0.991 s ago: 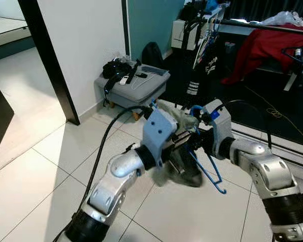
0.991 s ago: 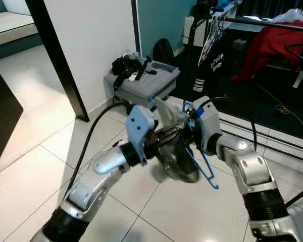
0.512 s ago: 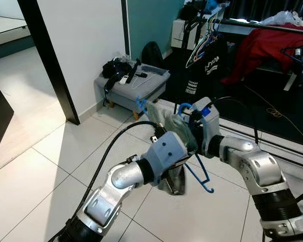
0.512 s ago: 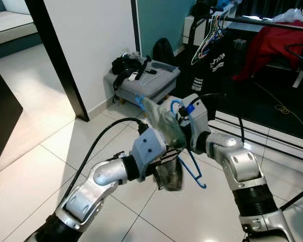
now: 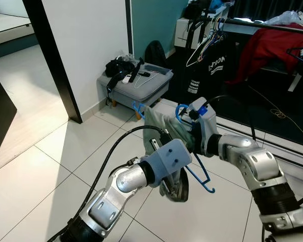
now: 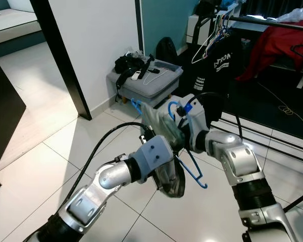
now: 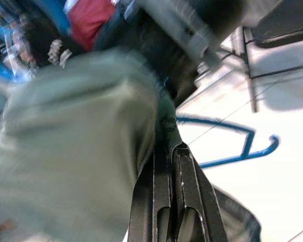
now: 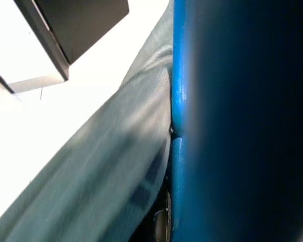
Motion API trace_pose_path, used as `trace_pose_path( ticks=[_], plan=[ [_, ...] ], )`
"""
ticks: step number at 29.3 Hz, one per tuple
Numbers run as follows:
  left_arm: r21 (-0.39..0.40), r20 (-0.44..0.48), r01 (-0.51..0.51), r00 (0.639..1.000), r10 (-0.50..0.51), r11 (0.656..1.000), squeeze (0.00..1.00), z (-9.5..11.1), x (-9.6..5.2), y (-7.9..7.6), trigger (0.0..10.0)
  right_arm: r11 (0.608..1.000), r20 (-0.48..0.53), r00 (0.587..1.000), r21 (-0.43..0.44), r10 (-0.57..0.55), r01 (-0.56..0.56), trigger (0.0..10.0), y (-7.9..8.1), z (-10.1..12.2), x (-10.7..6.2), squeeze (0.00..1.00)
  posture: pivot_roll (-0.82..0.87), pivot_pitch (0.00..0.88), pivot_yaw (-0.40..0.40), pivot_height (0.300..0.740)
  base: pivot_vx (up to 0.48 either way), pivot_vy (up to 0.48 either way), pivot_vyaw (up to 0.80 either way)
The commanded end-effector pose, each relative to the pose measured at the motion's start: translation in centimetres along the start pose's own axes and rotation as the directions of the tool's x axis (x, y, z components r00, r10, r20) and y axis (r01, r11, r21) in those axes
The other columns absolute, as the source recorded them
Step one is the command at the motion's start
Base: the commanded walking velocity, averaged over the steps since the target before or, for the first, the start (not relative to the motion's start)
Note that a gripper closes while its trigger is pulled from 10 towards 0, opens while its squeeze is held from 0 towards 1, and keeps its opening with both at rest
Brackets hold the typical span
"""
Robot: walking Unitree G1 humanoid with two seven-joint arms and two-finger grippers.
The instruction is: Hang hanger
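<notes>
Here, both arms meet in front of the robot, above pale floor tiles (image 5: 35, 166). Between them hangs a blue hanger (image 5: 199, 176) with a grey-green garment (image 5: 166, 131) draped on it; the cloth's dark lower end droops in the air, well above the floor.

Left gripper (image 7: 174, 166): seen from its wrist, the two black fingers lie pressed together, pinching the edge of the garment. The hanger's blue bar shows just past them.

Right gripper (image 5: 189, 138): sits at the hanger's upper part, beside the cloth. Its wrist camera is very close to a blue bar and the fabric; whether its fingers are closed I cannot tell.

Behind, a grey box (image 5: 134, 88) stands against the white wall (image 5: 86, 45), with black straps and small items on top. Further back, a rail (image 6: 262, 19) carries hangers and a black T-shirt (image 5: 209, 70). A red cloth (image 5: 272, 48) lies to the right of that. A black cable (image 5: 103, 161) runs along the left arm.
</notes>
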State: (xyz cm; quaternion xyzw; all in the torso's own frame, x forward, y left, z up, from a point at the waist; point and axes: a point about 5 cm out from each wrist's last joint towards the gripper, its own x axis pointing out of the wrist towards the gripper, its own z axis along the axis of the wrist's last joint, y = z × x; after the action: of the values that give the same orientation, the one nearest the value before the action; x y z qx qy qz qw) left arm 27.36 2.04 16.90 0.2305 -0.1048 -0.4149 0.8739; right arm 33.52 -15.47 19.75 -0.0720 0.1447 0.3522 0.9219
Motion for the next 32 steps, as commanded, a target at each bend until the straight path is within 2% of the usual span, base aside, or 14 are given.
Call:
trace_pose_path(
  ticks=[1,3,4,7,8,9,10,11,12,14,17,23,28,32],
  plan=[
    [-0.003,-0.082,-0.039,0.996,0.038,0.999,0.00,-1.5,-0.1,0.3,10.0,1.000,0.046,0.999,-0.025,0.016,-0.015,10.0,0.0,1.1,-0.2,0.00,-0.09,0.067,0.022,0.740,0.000,0.000,0.00],
    [-0.057,-0.091,-0.186,0.979,0.180,0.981,0.00,-1.4,-0.4,2.6,10.0,0.998,-0.013,0.999,-0.042,0.043,-0.043,10.0,0.2,0.1,-0.4,0.00,-0.09,0.059,0.020,0.740,0.000,0.000,0.00],
    [-0.117,-0.088,-0.288,0.956,0.279,0.951,0.00,-1.2,-0.9,4.6,10.0,0.997,-0.055,0.997,-0.048,0.062,-0.065,10.0,0.3,-0.7,-0.8,0.00,-0.10,0.057,0.020,0.740,0.000,0.000,0.00],
    [-0.158,-0.088,-0.353,0.935,0.343,0.922,0.00,-1.1,-1.3,5.9,10.0,0.995,-0.083,0.994,-0.050,0.076,-0.081,10.0,0.4,-1.2,-1.0,0.00,-0.10,0.057,0.020,0.740,0.000,0.000,0.00],
    [-0.188,-0.083,-0.421,0.907,0.412,0.887,0.00,-0.9,-1.9,7.5,10.0,0.994,-0.115,0.989,-0.050,0.089,-0.096,10.0,0.5,-1.8,-1.3,0.00,-0.10,0.057,0.020,0.740,0.000,0.000,0.00],
    [-0.188,-0.083,-0.421,0.907,0.412,0.887,0.00,-0.9,-1.9,7.5,10.0,0.994,-0.115,0.989,-0.050,0.089,-0.096,10.0,0.5,-1.8,-1.3,0.00,-0.10,0.057,0.020,0.740,0.000,0.000,0.00],
    [-0.199,-0.071,-0.475,0.879,0.471,0.857,0.00,-0.7,-2.5,9.2,10.0,0.992,-0.137,0.985,-0.056,0.103,-0.112,10.0,0.7,-2.3,-1.6,0.00,-0.10,0.058,0.021,0.740,0.000,0.000,0.00],
    [-0.199,-0.071,-0.475,0.879,0.471,0.857,0.00,-0.7,-2.5,9.2,10.0,0.992,-0.137,0.985,-0.056,0.103,-0.112,10.0,0.7,-2.3,-1.6,0.00,-0.10,0.058,0.021,0.740,0.000,0.000,0.00],
    [-0.197,-0.060,-0.522,0.851,0.522,0.830,0.00,-0.5,-3.1,10.6,10.0,0.991,-0.150,0.982,-0.051,0.114,-0.123,10.0,1.0,-2.7,-1.6,0.00,-0.10,0.058,0.023,0.740,0.000,0.000,0.00],
    [-0.183,-0.056,-0.553,0.832,0.552,0.813,0.00,-0.6,-3.5,11.7,10.0,0.990,-0.156,0.979,-0.041,0.127,-0.135,10.0,1.5,-3.0,-1.5,0.00,-0.10,0.060,0.024,0.740,0.000,0.000,0.00],
    [-0.169,-0.056,-0.567,0.822,0.566,0.806,0.00,-0.6,-3.7,12.1,10.0,0.989,-0.158,0.978,-0.034,0.136,-0.143,10.0,1.8,-3.2,-1.3,0.00,-0.10,0.060,0.024,0.740,0.000,0.000,0.00],
    [-0.141,-0.071,-0.611,0.791,0.607,0.779,0.00,-0.6,-4.3,12.9,10.0,0.999,-0.246,0.969,0.037,0.032,-0.024,10.0,1.2,-5.1,-1.0,0.00,-0.10,0.057,0.027,0.740,0.000,0.000,0.00],
    [-0.142,-0.126,-0.691,0.723,0.679,0.709,0.00,-1.5,-5.6,14.5,10.0,0.991,-0.268,0.955,0.062,0.128,-0.115,10.0,2.6,-5.6,-1.4,0.00,-0.10,0.055,0.027,0.740,0.000,0.000,0.00],
    [-0.152,-0.130,-0.713,0.701,0.701,0.684,0.00,-1.6,-6.2,15.3,10.0,0.986,-0.273,0.947,0.058,0.167,-0.157,10.0,3.4,-5.8,-1.6,0.00,-0.10,0.070,0.030,0.740,0.000,0.000,0.00]
  ],
)
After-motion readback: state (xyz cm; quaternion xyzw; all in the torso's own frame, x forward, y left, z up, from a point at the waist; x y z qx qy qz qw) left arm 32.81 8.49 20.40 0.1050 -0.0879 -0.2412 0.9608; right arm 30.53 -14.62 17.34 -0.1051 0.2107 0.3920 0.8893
